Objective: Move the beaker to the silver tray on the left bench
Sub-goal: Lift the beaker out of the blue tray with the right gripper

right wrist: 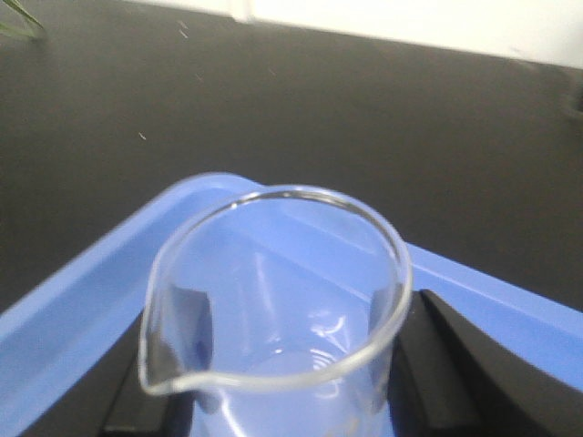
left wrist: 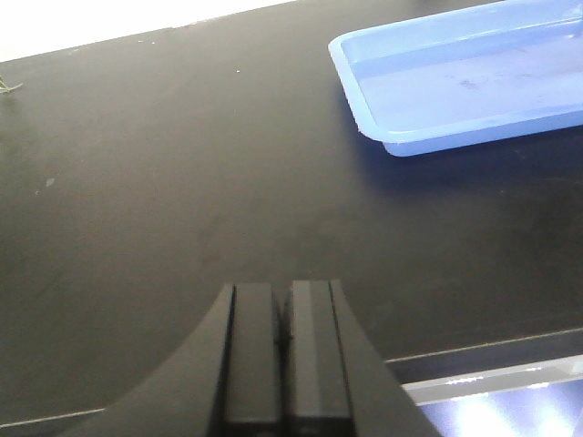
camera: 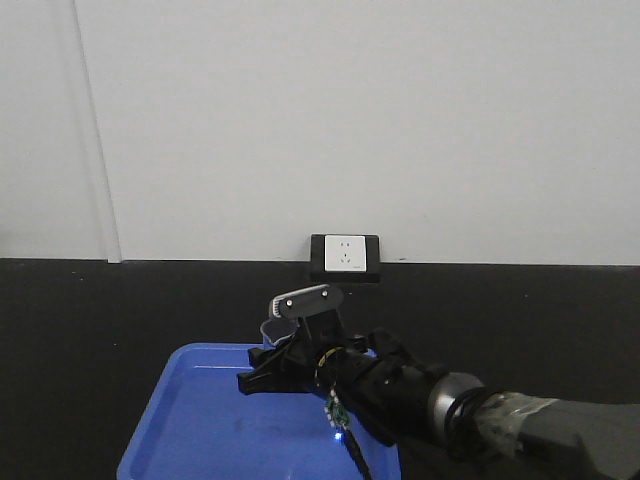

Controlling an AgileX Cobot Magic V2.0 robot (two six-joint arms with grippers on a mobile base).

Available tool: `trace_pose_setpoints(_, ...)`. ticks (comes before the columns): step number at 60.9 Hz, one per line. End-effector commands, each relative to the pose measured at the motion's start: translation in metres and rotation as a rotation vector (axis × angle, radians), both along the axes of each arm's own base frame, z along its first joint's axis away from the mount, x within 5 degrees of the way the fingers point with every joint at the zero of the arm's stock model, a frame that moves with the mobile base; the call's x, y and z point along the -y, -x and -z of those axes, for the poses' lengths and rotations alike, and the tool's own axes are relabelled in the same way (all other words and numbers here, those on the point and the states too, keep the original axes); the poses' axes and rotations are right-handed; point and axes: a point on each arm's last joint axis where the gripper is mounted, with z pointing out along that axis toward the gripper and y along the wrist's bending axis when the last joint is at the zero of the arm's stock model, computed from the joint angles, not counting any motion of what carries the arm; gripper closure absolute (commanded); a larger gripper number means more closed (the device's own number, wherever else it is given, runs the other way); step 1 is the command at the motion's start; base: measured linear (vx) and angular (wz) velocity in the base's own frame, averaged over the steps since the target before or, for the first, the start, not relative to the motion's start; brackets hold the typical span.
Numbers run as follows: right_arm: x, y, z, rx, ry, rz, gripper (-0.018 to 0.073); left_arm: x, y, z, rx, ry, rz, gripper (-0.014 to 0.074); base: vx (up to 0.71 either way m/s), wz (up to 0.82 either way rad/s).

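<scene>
The beaker (right wrist: pixel 273 300) is small and clear, with a pouring spout at the near left of its rim. My right gripper (right wrist: pixel 282 387) is shut on it, with one black finger on each side. It hangs upright just above a blue tray (right wrist: pixel 82 282). In the front view the right gripper (camera: pixel 272 352) holds the beaker (camera: pixel 272 328) over the far edge of the blue tray (camera: pixel 190 420). My left gripper (left wrist: pixel 282 337) is shut and empty above the black bench. No silver tray is in view.
The blue tray (left wrist: pixel 364 118) lies at the upper right of the left wrist view on the black bench (left wrist: pixel 164 200). The bench's front edge (left wrist: pixel 483 350) runs at the lower right. A wall socket (camera: pixel 345 257) sits on the wall behind.
</scene>
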Motion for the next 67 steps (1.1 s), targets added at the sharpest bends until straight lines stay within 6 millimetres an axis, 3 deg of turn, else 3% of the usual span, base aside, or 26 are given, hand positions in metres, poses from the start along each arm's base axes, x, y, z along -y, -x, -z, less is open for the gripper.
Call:
trace_pose_setpoints(1,0.011,0.014,-0.071,0.040,0.011,0.019,0.0573,0.001,-0.002,-0.001,0.067,0.012,0.015,0.0595,0.00,0.00)
trace_pose_setpoints(8,0.024,0.037,-0.090,0.020,0.072,0.019,0.0573,0.001,-0.002,-0.001,0.067,0.012,0.015,0.0595,0.00,0.00)
trace_pose_setpoints(16,0.050,0.079,-0.102,0.014,0.097,0.011,0.0573,0.001,-0.002,-0.001,0.067,0.012,0.015,0.0595,0.00,0.00)
trace_pose_setpoints(30,0.108,0.176,-0.127,0.140,0.050,-0.024,0.0573,0.001,-0.002,-0.001,0.067,0.012,0.015,0.0595,0.00,0.00)
trace_pose_setpoints(45,0.173,0.267,-0.126,0.260,-0.020,0.026,0.0573,0.001,-0.002,-0.001,0.067,0.012,0.015,0.0595,0.00,0.00)
trace_pose_setpoints(54,0.209,0.300,-0.112,0.321,-0.042,0.146,0.0573,0.001,-0.002,-0.001,0.067,0.012,0.015,0.0595,0.00,0.00)
trace_pose_setpoints(67,0.231,0.315,-0.090,0.397,0.006,0.265,0.0573,0.001,-0.002,-0.001,0.067,0.012,0.015,0.0595,0.00,0.00)
